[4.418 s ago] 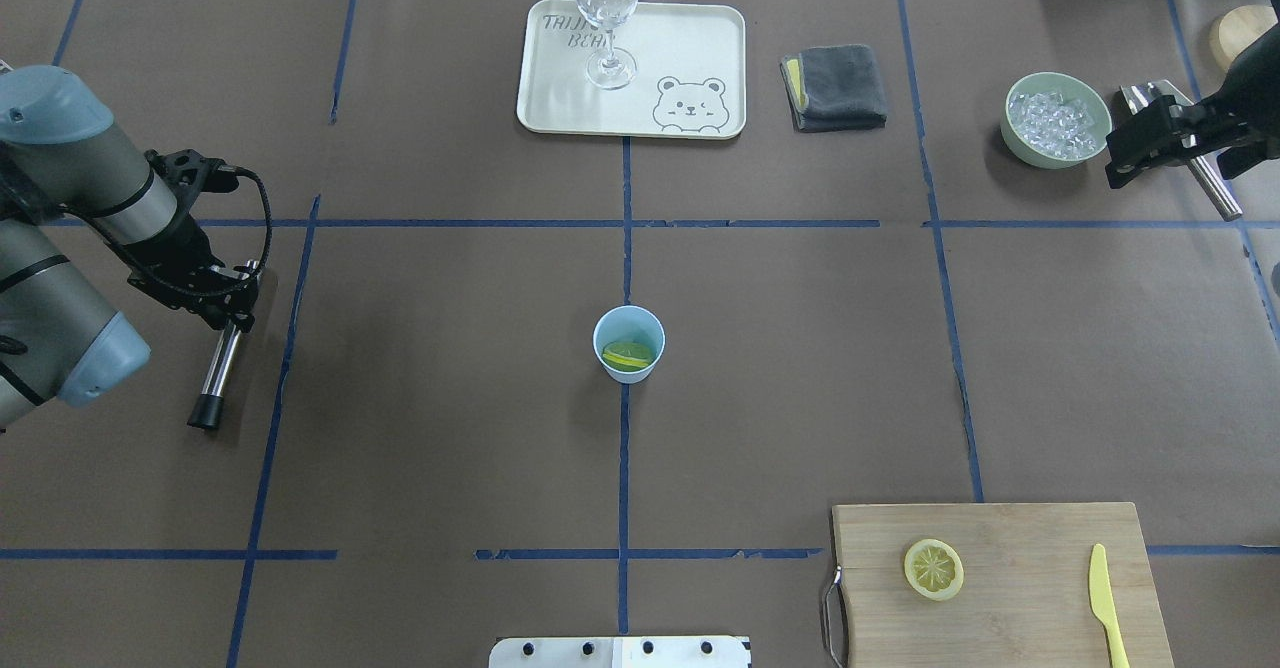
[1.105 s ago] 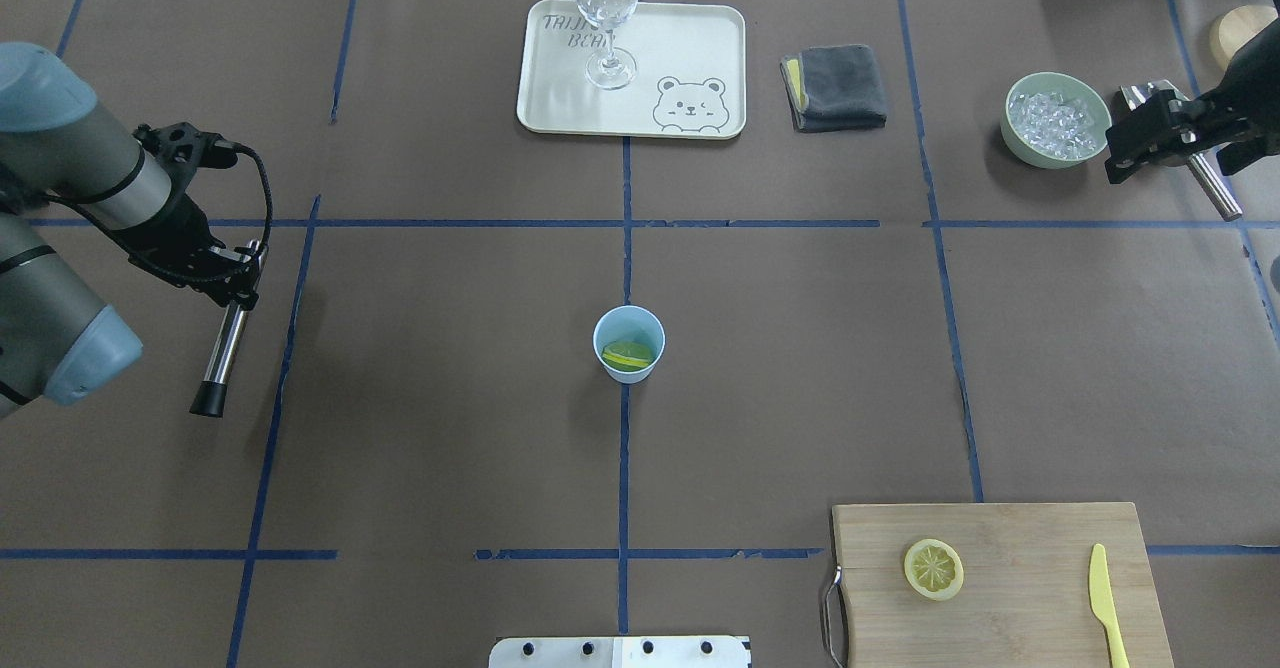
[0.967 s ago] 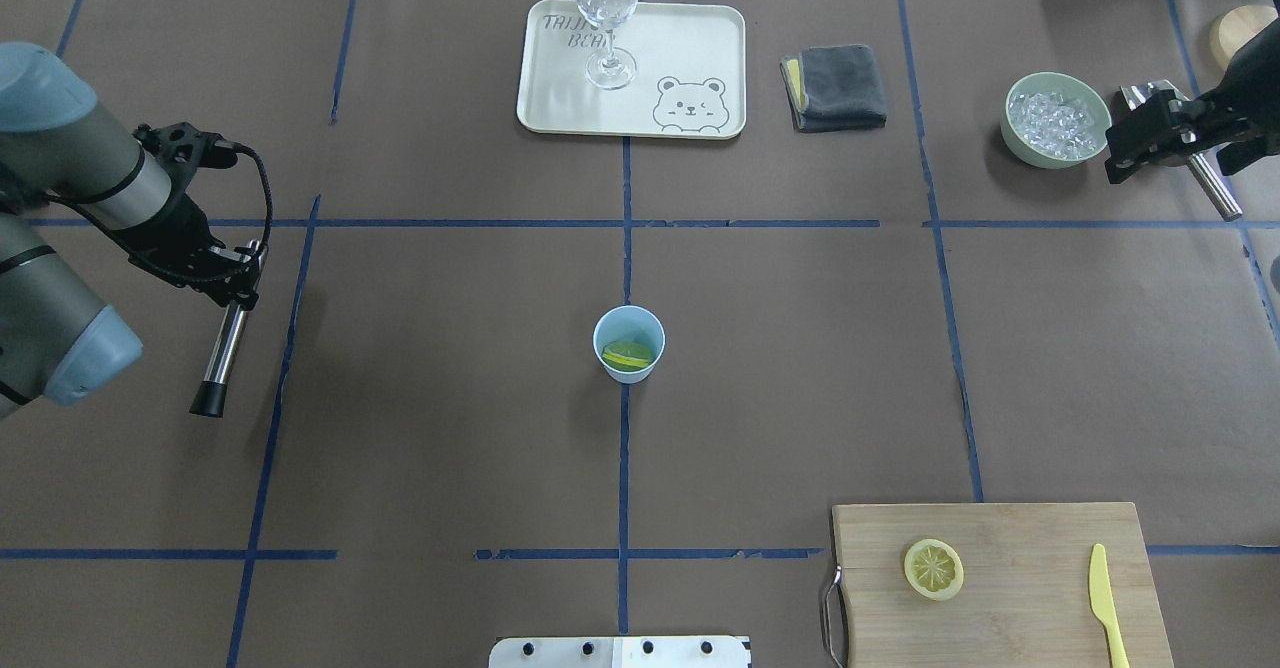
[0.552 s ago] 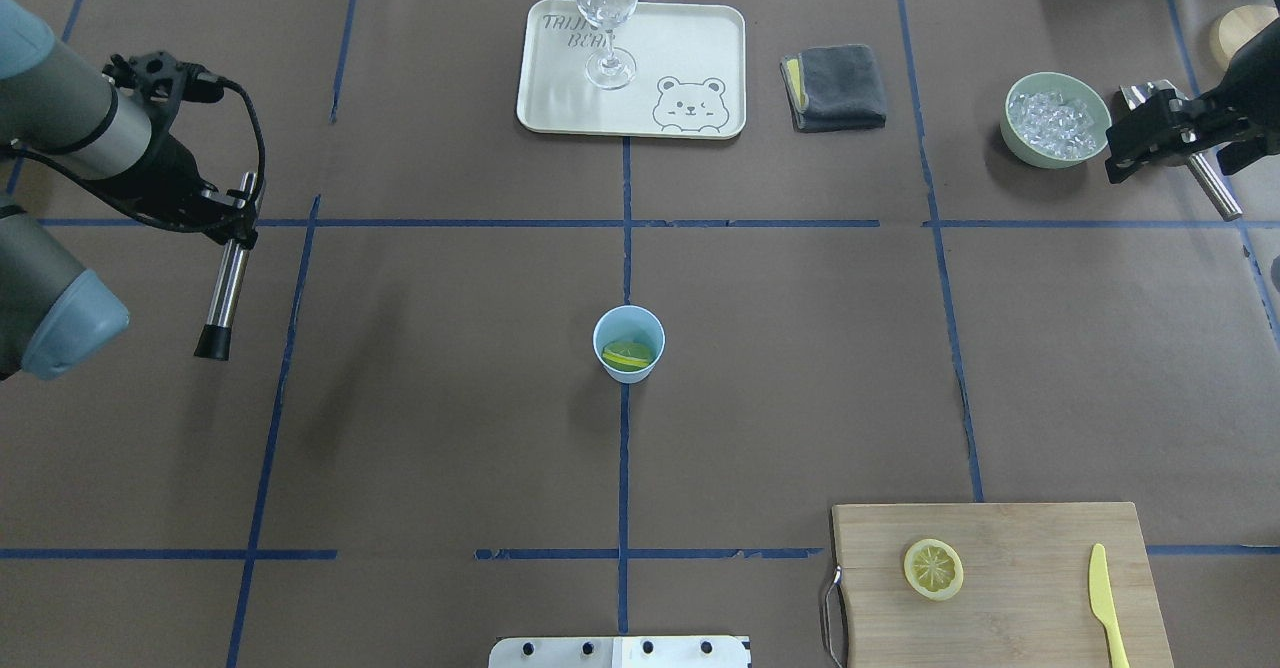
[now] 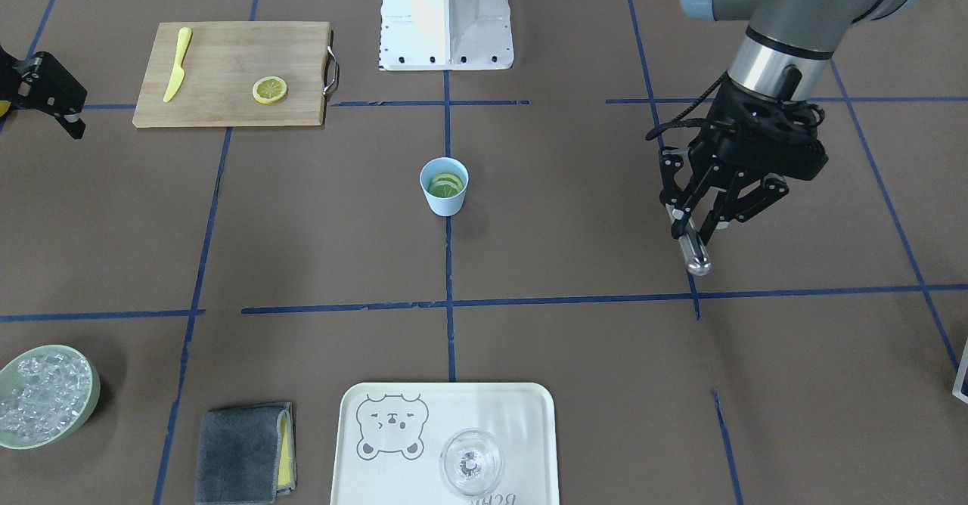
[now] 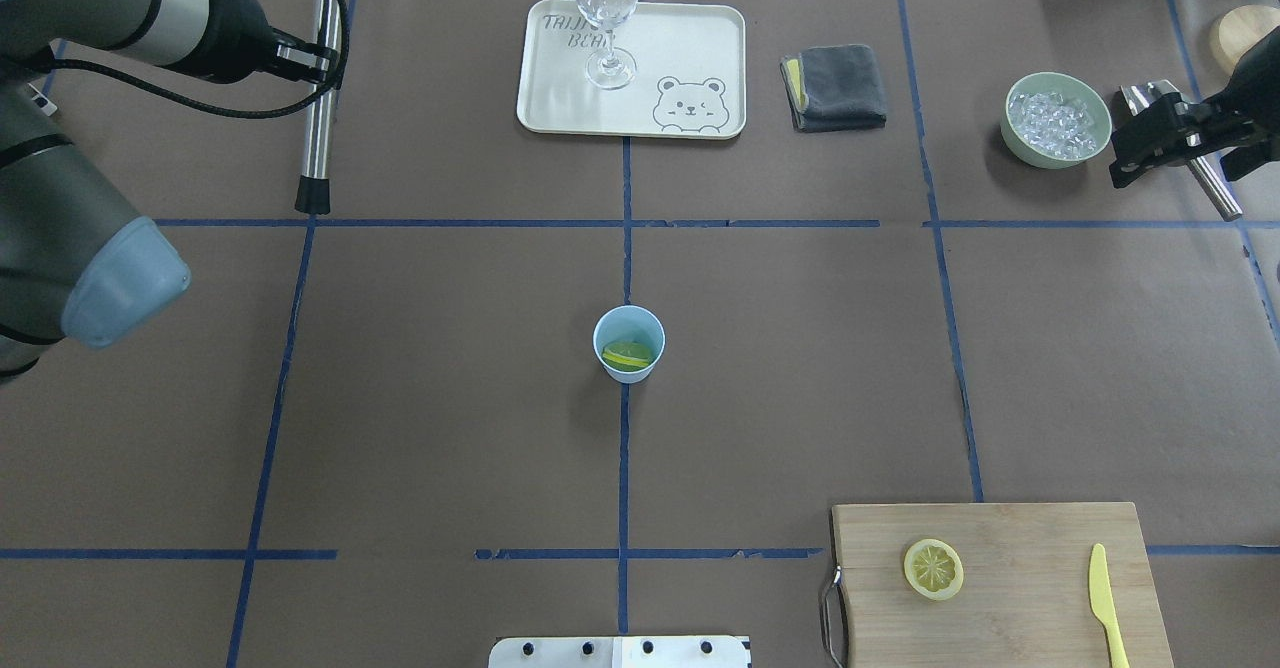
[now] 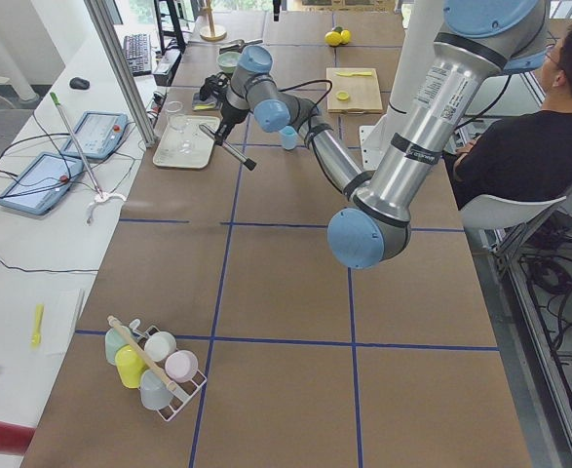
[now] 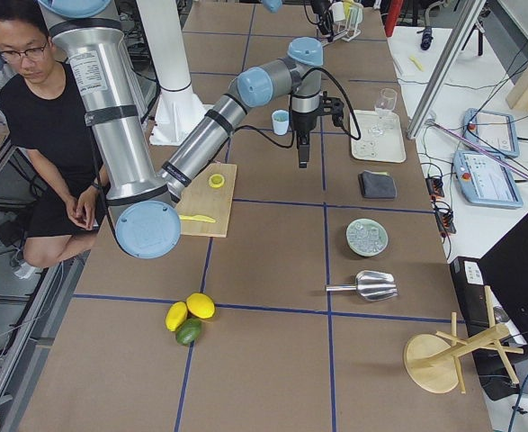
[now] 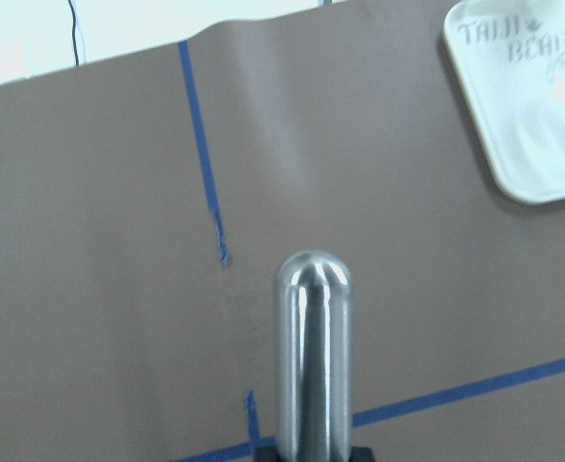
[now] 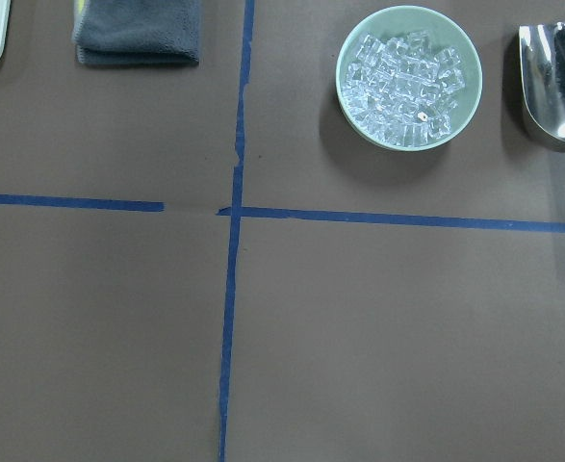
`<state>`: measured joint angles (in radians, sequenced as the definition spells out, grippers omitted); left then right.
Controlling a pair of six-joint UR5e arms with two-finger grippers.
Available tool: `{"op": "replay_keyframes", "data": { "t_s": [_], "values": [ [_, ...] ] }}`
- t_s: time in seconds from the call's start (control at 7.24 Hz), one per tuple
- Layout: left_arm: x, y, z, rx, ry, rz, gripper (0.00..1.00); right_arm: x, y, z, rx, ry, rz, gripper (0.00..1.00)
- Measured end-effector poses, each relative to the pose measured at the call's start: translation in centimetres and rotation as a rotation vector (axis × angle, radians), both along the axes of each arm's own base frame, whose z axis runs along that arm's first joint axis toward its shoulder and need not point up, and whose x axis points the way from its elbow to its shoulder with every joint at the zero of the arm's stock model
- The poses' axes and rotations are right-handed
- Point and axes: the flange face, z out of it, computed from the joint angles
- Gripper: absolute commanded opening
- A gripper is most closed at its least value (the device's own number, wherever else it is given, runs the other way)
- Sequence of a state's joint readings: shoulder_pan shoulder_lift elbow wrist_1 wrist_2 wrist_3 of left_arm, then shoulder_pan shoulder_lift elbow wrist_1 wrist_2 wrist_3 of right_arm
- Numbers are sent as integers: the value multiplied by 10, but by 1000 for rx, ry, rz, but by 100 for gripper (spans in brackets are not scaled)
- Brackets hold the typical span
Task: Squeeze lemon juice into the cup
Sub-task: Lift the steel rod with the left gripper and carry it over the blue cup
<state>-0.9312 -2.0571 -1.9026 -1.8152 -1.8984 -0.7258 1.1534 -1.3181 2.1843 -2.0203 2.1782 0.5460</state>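
Note:
The light-blue cup (image 6: 628,344) stands at the table's middle with a lemon slice (image 6: 627,355) lying inside it; both also show in the front view, the cup (image 5: 444,195) and the slice (image 5: 445,184). A second lemon slice (image 6: 933,568) lies on the cutting board (image 6: 1020,548). My left gripper (image 6: 318,53) is shut on a metal rod with a black tip (image 6: 319,128), held above the far left of the table, well away from the cup. The rod shows in the left wrist view (image 9: 313,356). My right gripper (image 6: 1150,138) is open and empty at the far right.
A tray (image 6: 690,48) with a wine glass (image 6: 607,8) stands at the far middle. A grey cloth (image 6: 835,86), a green bowl of ice (image 6: 1030,156) and a metal scoop (image 10: 556,82) lie far right. A yellow knife (image 6: 1105,608) lies on the board.
My left arm has carried the rod from the left-middle of the table up toward its far left corner. The right gripper, cup and slices have stayed put.

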Motion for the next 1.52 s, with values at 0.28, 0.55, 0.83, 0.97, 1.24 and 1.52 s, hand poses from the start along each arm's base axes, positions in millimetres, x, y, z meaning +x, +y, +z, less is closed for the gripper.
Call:
{"op": "replay_keyframes", "data": {
  "t_s": [0.28, 0.55, 0.83, 0.97, 1.24, 1.52],
  "values": [
    [19, 22, -31, 73, 165, 2, 0, 31, -1, 31, -5, 24, -12, 100],
    [30, 43, -59, 194, 305, 1, 0, 100, -11, 92, -19, -22, -63, 100],
    [48, 66, -74, 316, 406, -54, 0, 173, -13, 166, -14, -57, -97, 100],
    [68, 83, -78, 355, 443, -104, 0, 193, -11, 199, -9, -62, -93, 100],
    [115, 130, -85, 388, 482, -243, 0, 210, -7, 271, 29, -64, -71, 100],
    [149, 173, -84, 397, 466, -380, 0, 215, -7, 308, 27, -63, -56, 100]
  ]
}}
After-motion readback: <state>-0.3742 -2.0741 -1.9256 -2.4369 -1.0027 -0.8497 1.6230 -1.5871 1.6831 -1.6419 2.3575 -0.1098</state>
